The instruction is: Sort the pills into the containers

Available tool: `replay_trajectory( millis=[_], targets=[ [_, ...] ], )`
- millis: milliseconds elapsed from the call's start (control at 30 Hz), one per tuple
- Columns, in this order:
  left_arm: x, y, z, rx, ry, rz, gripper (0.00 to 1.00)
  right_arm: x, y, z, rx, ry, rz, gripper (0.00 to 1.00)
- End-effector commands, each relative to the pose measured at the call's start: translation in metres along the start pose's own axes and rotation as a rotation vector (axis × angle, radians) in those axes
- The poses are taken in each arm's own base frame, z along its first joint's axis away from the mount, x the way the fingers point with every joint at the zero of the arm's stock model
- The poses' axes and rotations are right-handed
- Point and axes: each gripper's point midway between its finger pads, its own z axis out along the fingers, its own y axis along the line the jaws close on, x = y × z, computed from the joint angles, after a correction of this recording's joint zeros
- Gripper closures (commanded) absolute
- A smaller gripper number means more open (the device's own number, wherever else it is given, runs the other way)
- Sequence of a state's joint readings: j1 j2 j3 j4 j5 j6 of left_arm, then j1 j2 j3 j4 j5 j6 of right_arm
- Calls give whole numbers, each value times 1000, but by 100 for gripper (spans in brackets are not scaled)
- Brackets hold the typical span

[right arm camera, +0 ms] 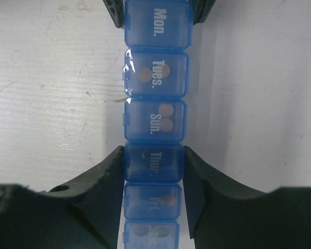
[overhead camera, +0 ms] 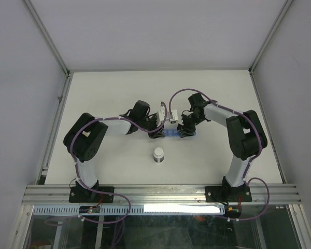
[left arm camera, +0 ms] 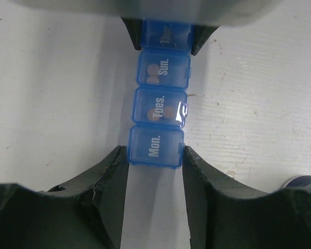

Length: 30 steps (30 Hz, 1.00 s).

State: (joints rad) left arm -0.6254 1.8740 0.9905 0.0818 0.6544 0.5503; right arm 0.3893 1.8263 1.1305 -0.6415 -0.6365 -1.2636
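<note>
The containers (overhead camera: 174, 134), a blue pill-organiser strip with closed lids, lie flat mid-table between both grippers. In the left wrist view the strip (left arm camera: 176, 67) runs away from me. My left gripper (left arm camera: 155, 151) is shut on its "Mon." end compartment, both fingers touching its sides. My right gripper (right arm camera: 154, 155) is shut on the "Thur." compartment of the strip (right arm camera: 155, 31). Orange-brown pills (left arm camera: 152, 114) show through the "Tues." lid, with more pills (right arm camera: 167, 116) under "Sun." and in the compartments nearer the right wrist. From above, the left gripper (overhead camera: 163, 127) and the right gripper (overhead camera: 186, 132) face each other.
A small bottle with a white cap (overhead camera: 158, 154) stands upright just in front of the strip, toward the arm bases. Metal frame rails (overhead camera: 57, 119) border the white table on the left and right.
</note>
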Motion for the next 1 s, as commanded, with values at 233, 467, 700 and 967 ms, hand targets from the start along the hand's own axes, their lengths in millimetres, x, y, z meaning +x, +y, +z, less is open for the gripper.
replay_trajectory(
  millis=[233, 467, 700, 967],
  targets=[
    [-39, 0, -6, 41, -111, -137, 67, 7, 4, 13, 2, 56, -74, 77],
    [-43, 12, -13, -7, -136, -247, 57, 5, 6, 13, -7, 49, -79, 77],
    [-53, 20, -23, -87, -182, -268, 46, 4, 7, 13, -14, 44, -79, 77],
    [-54, 35, -36, -206, -175, -263, 44, 2, 7, 13, -15, 40, -78, 77]
  ],
)
